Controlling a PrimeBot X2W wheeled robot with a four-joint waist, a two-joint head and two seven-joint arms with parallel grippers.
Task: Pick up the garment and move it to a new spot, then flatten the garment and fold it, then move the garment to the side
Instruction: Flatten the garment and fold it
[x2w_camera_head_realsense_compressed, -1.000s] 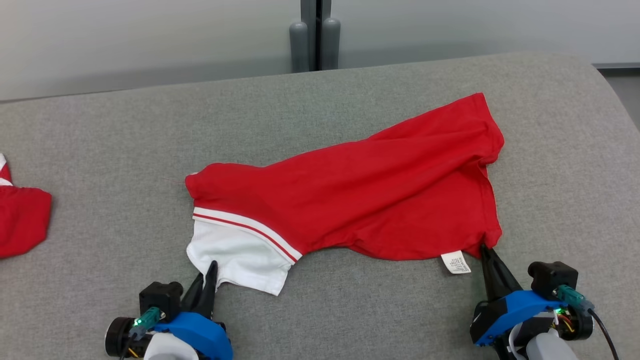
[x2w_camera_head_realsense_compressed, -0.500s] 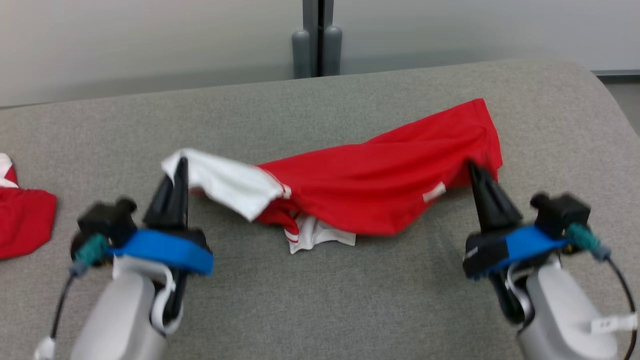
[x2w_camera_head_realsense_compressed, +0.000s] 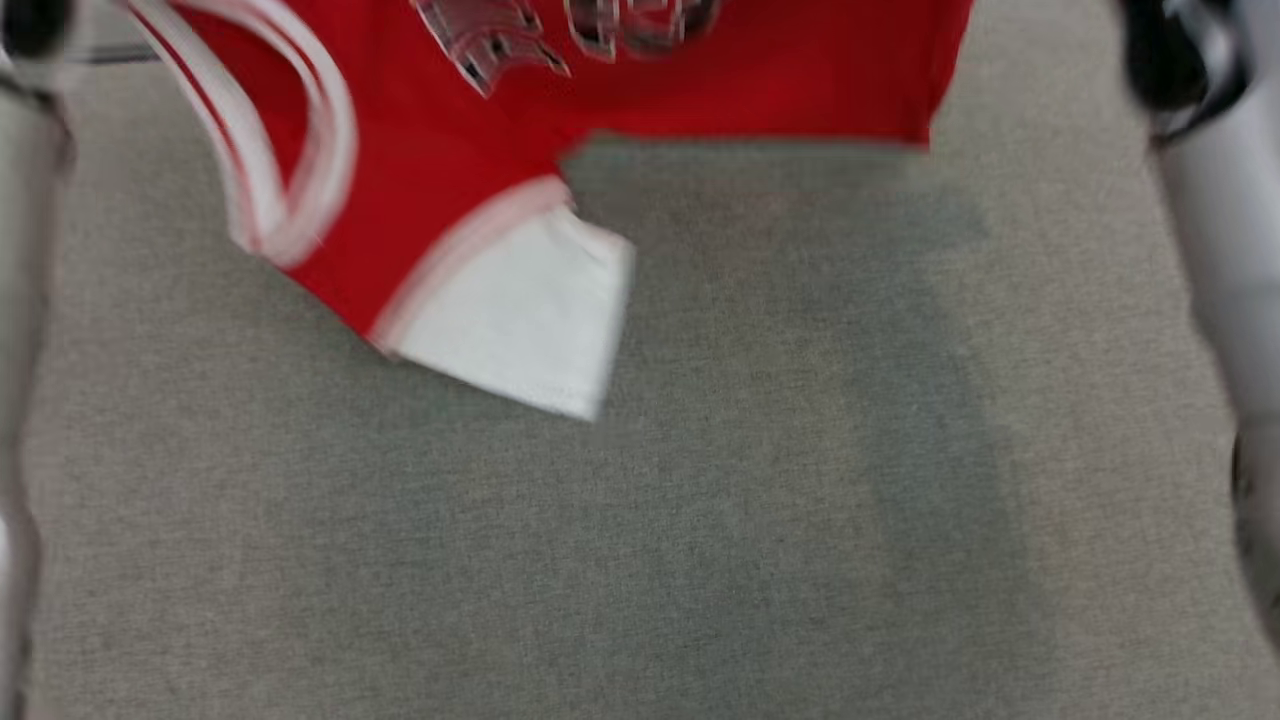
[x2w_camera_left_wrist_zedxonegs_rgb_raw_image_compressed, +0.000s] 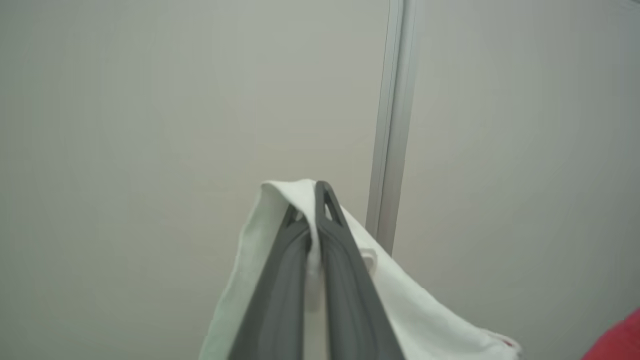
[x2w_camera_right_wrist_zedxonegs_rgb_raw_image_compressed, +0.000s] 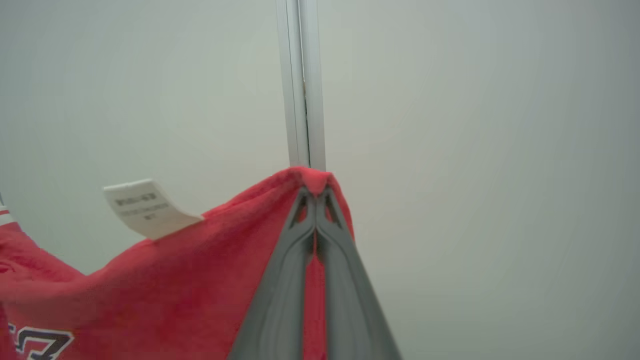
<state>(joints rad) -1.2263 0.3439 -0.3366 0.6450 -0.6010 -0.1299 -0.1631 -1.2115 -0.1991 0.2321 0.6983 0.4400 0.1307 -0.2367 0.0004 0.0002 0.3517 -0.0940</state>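
My left gripper (x2w_camera_left_wrist_zedxonegs_rgb_raw_image_compressed: 312, 200) is clamped tight on the white sleeve edge of the red knit garment w/ white striped trim (x2w_camera_head_realsense_compressed: 430, 170), cloth pinched btwn the fingers. My right gripper (x2w_camera_right_wrist_zedxonegs_rgb_raw_image_compressed: 315, 197) is closed on a red hem corner, w/ a white care label (x2w_camera_right_wrist_zedxonegs_rgb_raw_image_compressed: 145, 207) sticking out beside it. The garment hangs spread btwn both, above the grey woven-fabric surface (x2w_camera_head_realsense_compressed: 700, 500), white sleeve dangling lowest. Head view is blurred. Behind is a pale wall w/ a vertical strip (x2w_camera_right_wrist_zedxonegs_rgb_raw_image_compressed: 300, 80).
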